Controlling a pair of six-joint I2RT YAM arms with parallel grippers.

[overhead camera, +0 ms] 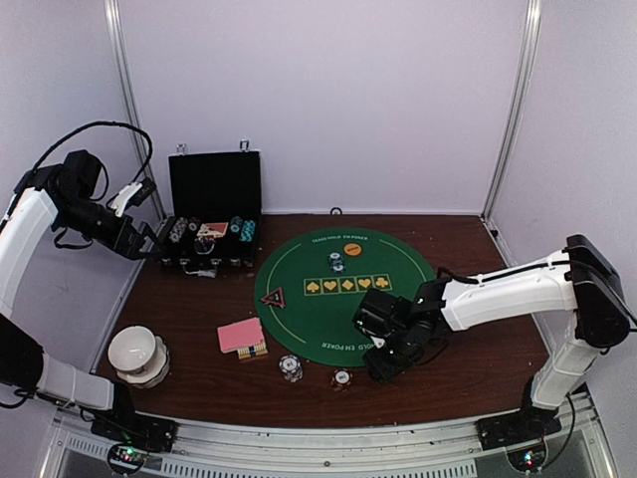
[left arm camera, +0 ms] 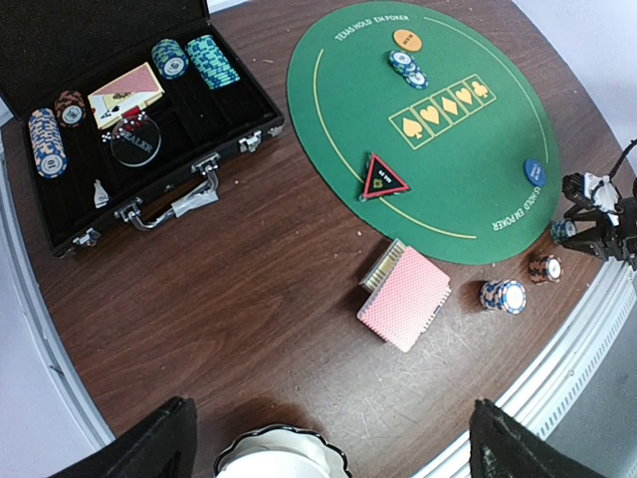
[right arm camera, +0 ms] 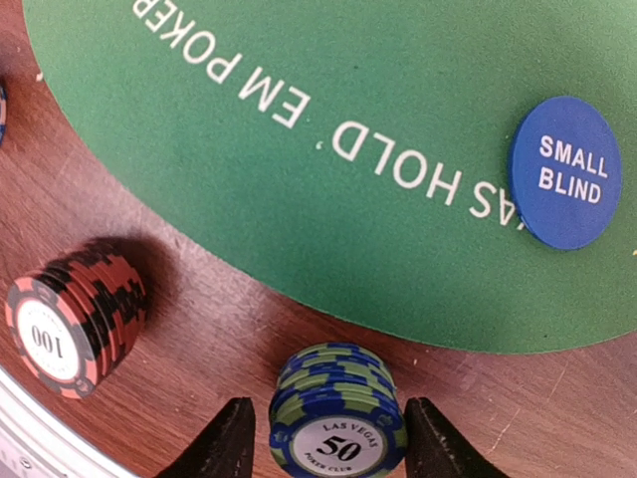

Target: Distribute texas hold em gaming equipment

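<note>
One blue-green chip stack, right claw half-open astride it, left claw wide open, empty

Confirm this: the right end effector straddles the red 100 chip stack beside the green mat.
No. The right wrist view shows the right end effector straddling the blue-green 50 chip stack beside the green mat; the red 100 stack stands apart.

Bright, even light from above; a soft shadow beside the red chip stack; faint sheen on the wooden table; left wrist view bends at its edges; focus sharp throughout.
</note>
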